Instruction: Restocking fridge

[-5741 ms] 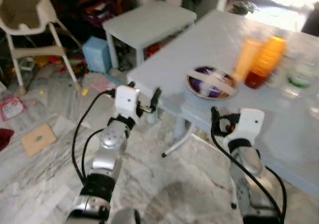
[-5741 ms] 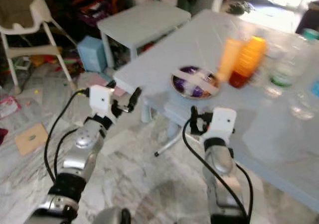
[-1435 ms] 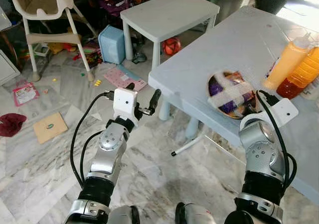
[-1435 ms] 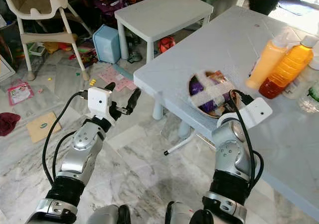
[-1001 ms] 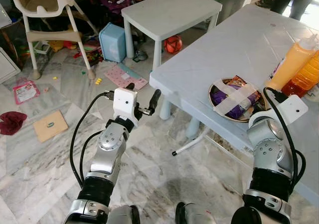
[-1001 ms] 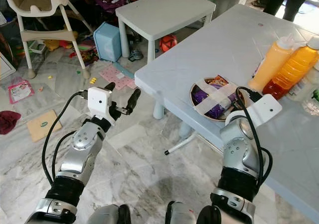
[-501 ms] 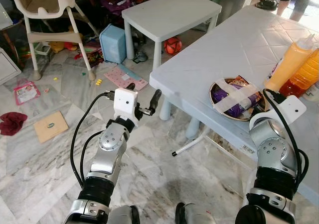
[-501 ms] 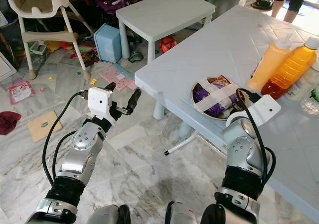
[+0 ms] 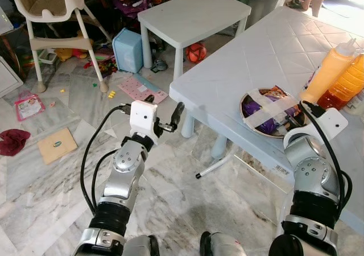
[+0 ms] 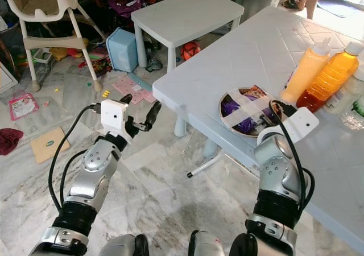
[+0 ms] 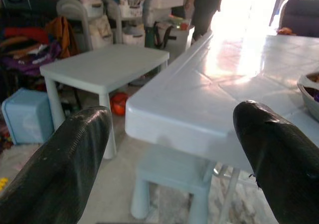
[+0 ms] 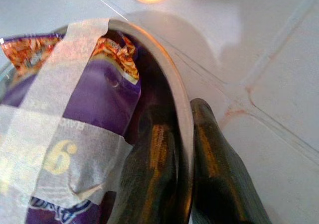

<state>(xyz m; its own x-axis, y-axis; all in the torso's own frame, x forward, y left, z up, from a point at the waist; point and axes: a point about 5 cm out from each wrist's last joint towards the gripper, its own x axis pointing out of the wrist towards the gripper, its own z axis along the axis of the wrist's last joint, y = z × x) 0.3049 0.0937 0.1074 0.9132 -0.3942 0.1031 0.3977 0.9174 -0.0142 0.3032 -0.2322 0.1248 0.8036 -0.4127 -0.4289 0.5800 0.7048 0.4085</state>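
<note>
1. A metal bowl (image 10: pixel 247 115) holding a purple packet (image 12: pixel 60 129) strapped down with tape sits near the edge of the pale table (image 10: pixel 250 51).
2. The right gripper (image 12: pixel 182 154) pinches the bowl's rim, one finger inside and one outside.
3. The left gripper (image 9: pixel 161 115) hangs over the floor, fingers spread wide and holding nothing, well apart from the bowl.
</note>
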